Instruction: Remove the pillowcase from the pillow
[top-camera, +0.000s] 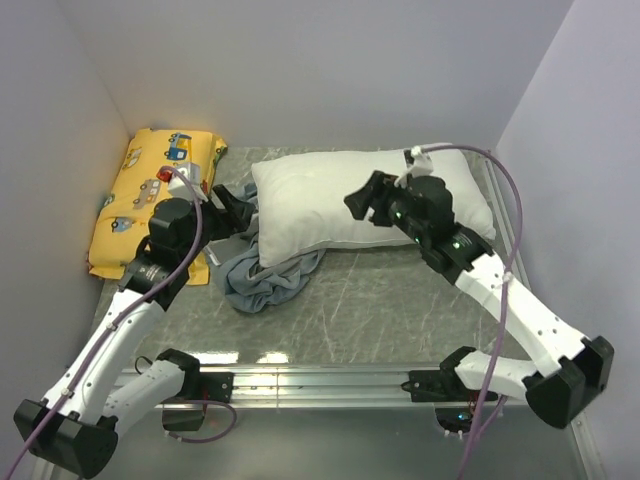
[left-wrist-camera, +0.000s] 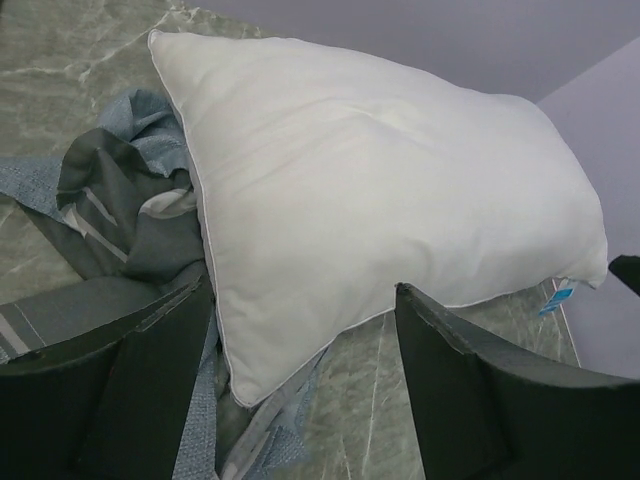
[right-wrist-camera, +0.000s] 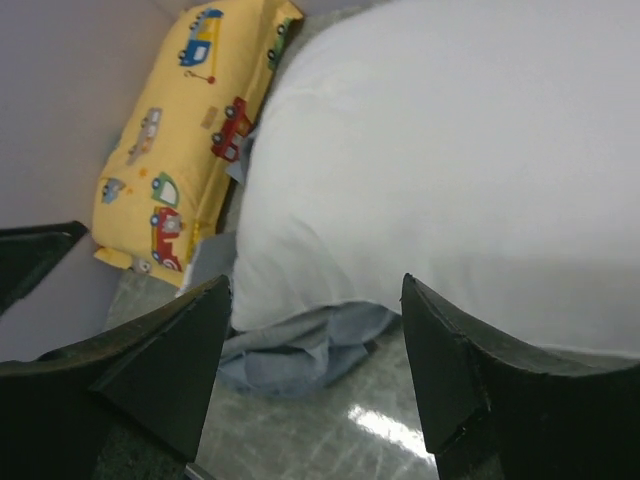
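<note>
The white pillow (top-camera: 360, 200) lies bare across the back of the table, also in the left wrist view (left-wrist-camera: 380, 200) and the right wrist view (right-wrist-camera: 450, 160). Its small blue tag (left-wrist-camera: 558, 297) shows at its far corner. The grey-blue pillowcase (top-camera: 262, 278) lies crumpled at the pillow's left front corner, partly under it, seen too in the left wrist view (left-wrist-camera: 120, 210) and the right wrist view (right-wrist-camera: 300, 345). My left gripper (top-camera: 238, 212) is open and empty beside the pillow's left end, over the pillowcase. My right gripper (top-camera: 368, 203) is open and empty above the pillow's middle.
A yellow vehicle-print cushion (top-camera: 150, 195) leans at the back left against the wall (top-camera: 50, 150), also in the right wrist view (right-wrist-camera: 190, 120). Walls close the back and right side. A metal rail (top-camera: 330, 380) runs along the near edge.
</note>
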